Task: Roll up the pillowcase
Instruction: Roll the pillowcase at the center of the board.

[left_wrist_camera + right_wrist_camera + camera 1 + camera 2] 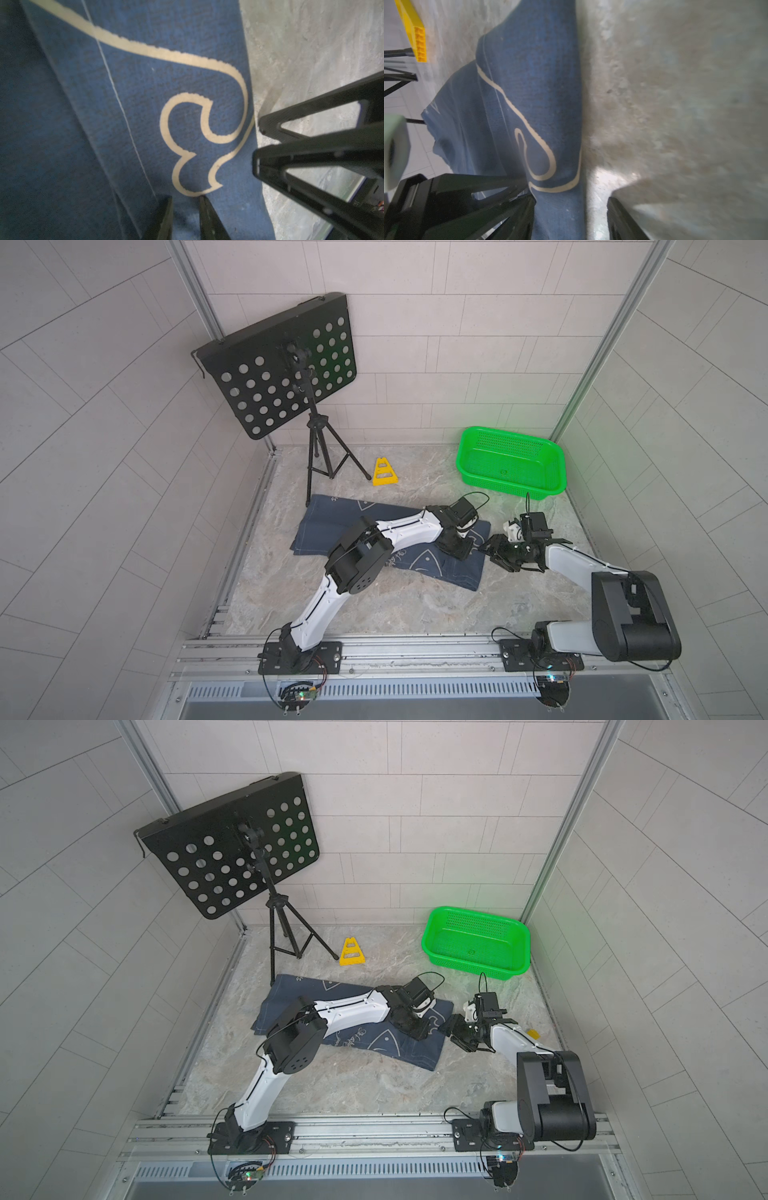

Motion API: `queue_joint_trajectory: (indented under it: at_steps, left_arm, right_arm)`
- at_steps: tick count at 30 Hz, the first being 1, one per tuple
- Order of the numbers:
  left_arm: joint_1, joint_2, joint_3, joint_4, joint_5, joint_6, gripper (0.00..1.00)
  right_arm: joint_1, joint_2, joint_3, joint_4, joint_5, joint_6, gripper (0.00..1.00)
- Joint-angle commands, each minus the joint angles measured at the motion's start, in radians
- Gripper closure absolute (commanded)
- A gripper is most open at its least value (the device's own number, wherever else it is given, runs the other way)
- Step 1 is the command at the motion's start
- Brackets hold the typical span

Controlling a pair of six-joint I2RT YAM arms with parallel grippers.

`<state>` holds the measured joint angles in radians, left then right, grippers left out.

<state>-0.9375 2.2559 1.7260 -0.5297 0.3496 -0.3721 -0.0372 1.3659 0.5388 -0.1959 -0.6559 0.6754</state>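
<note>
Top views both show the pillowcase [328,516] on the desk [395,605] as a long folded band, not yet rolled. The left arm [407,526] reaches across it and sets the left jaws on one end. The right arm [569,564] brings the right jaws to that same end from off the cloth, near the left pair. The step in hand looks like starting the roll here, so both pairs should work the same short edge.

Left wrist view: the left jaws stand close together, tips down, with a strip of blue cloth in the narrow gap. Whether they pinch a fold I cannot tell. A pale whale outline [182,124] lies ahead of them, and the right jaws sit off to one side, just beside the cloth's edge. A grip taken here should catch every layer, or the first turn will probably come loose.

Right wrist view: the right jaws are spread wide and straddle the cloth's edge, with blue cloth and bare desk between them. The band runs away ahead. They would do best to slide under the hem before closing. Then both pairs should lift little and turn together, square to the band, so the roll stays even.
</note>
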Motion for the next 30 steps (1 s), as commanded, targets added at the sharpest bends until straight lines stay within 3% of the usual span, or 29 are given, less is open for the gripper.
queue_joint_trajectory:
  at_steps: [1, 9, 13, 15, 19, 23, 30]
  left_arm:
    - [0.009, 0.027, 0.012, -0.031, -0.013, 0.017, 0.70]
    - [0.031, 0.021, -0.011, -0.021, 0.015, 0.009, 0.70]
    - [0.034, 0.015, -0.008, -0.010, 0.044, -0.007, 0.70]
    - [0.034, 0.010, -0.001, -0.010, 0.053, -0.014, 0.69]
    - [0.034, -0.032, -0.002, -0.008, 0.070, -0.025, 0.65]
    - [0.034, -0.098, -0.014, 0.015, 0.092, -0.056, 0.58]
    - [0.034, -0.159, -0.039, 0.021, 0.094, -0.067, 0.54]
  right_arm:
    - [0.009, 0.035, -0.022, 0.072, -0.031, 0.024, 0.44]
    - [0.014, 0.062, -0.042, 0.185, -0.077, 0.062, 0.61]
    - [0.016, 0.047, -0.042, 0.174, -0.074, 0.055, 0.79]
    - [0.016, 0.030, -0.029, 0.137, -0.056, 0.041, 0.88]
    - [0.012, -0.029, 0.056, -0.108, 0.084, -0.046, 1.00]
    - [-0.005, -0.028, 0.179, -0.365, 0.217, -0.147, 1.00]
    - [-0.005, 0.039, 0.331, -0.581, 0.388, -0.212, 0.98]
